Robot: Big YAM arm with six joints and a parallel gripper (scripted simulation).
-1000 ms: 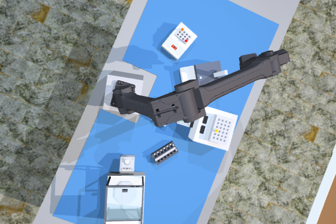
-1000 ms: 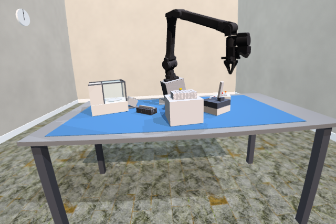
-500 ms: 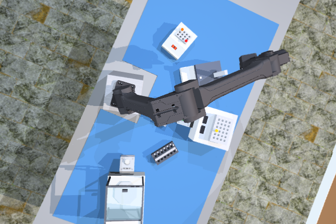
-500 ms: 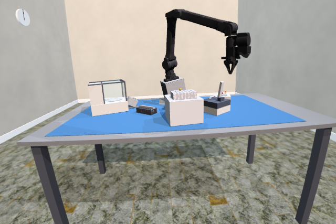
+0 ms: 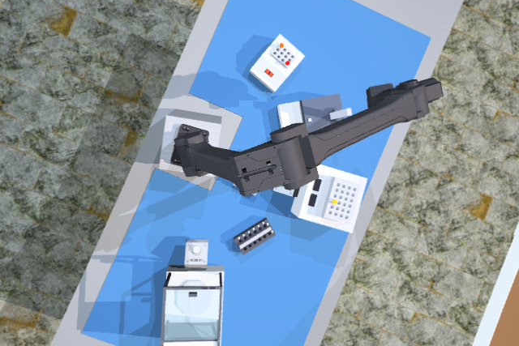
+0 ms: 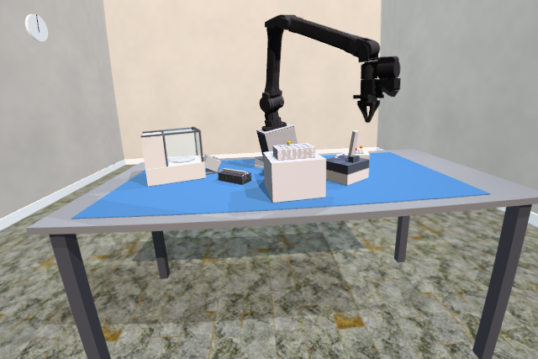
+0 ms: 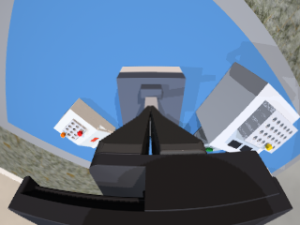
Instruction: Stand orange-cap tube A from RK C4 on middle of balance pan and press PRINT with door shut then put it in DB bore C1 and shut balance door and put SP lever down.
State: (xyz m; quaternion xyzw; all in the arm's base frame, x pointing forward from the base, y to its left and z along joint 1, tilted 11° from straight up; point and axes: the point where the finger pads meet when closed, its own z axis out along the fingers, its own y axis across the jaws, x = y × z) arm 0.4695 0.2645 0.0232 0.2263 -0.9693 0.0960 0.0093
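My gripper (image 6: 368, 117) (image 7: 150, 111) is shut and empty. It hangs high above the spectrophotometer SP (image 5: 318, 108) (image 6: 347, 169) (image 7: 133, 90), pointing down. The SP lever (image 5: 340, 113) (image 6: 354, 143) (image 7: 150, 94) stands upright, well below the fingertips. Tube A's orange cap (image 5: 281, 45) (image 7: 63, 135) sits in the far left corner bore of the dry block DB (image 5: 263, 76) (image 7: 84, 119); a red-capped tube (image 5: 287, 62) stands in the same block. The balance BAL (image 5: 192, 313) (image 6: 171, 170) stands at the right end, its door handle (image 5: 192, 293) near the front edge and its white PRINT key (image 5: 195, 250) in front.
The mixer MX (image 5: 307, 210) (image 6: 295, 181) (image 7: 232, 103) holds a yellow-capped tube (image 5: 334, 201) (image 6: 288, 143) (image 7: 269, 146). The dark magnet block MG (image 5: 254, 235) (image 6: 234, 176) lies between it and the balance. My arm hides most of the rack RK in the top view.
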